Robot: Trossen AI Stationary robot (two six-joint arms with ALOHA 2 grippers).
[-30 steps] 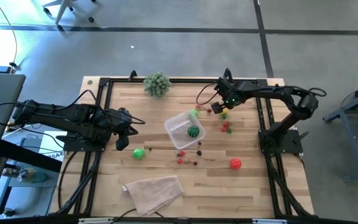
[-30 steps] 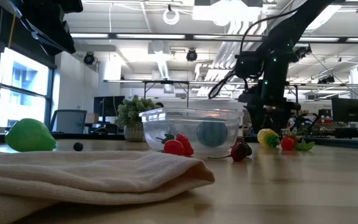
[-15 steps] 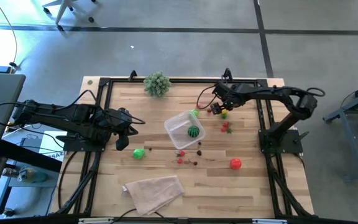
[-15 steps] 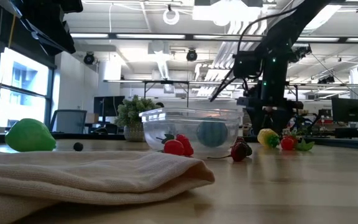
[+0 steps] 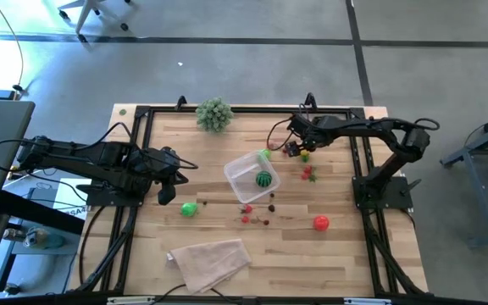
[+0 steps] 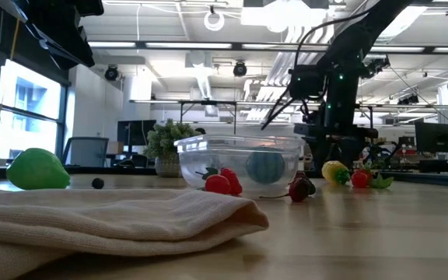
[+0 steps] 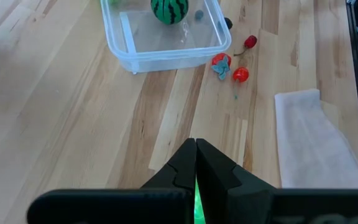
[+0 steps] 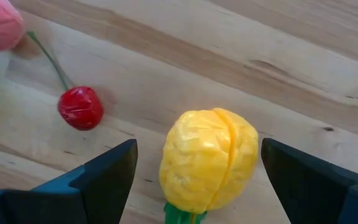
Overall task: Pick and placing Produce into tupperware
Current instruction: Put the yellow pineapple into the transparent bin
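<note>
The right gripper (image 8: 194, 171) has its jaws spread wide around the yellow fruit (image 8: 209, 160) on the worktop (image 5: 346, 254), near the tupperware (image 5: 251, 176); the fruit is round, so it might roll away; the left gripper (image 7: 196, 163) waits, jaws pressed together.

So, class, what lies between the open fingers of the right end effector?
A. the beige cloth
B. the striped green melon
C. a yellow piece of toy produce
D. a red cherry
C: in the right wrist view, the yellow piece sits on the table between the spread fingers of the right end effector, while the cherry lies off to one side.
</note>
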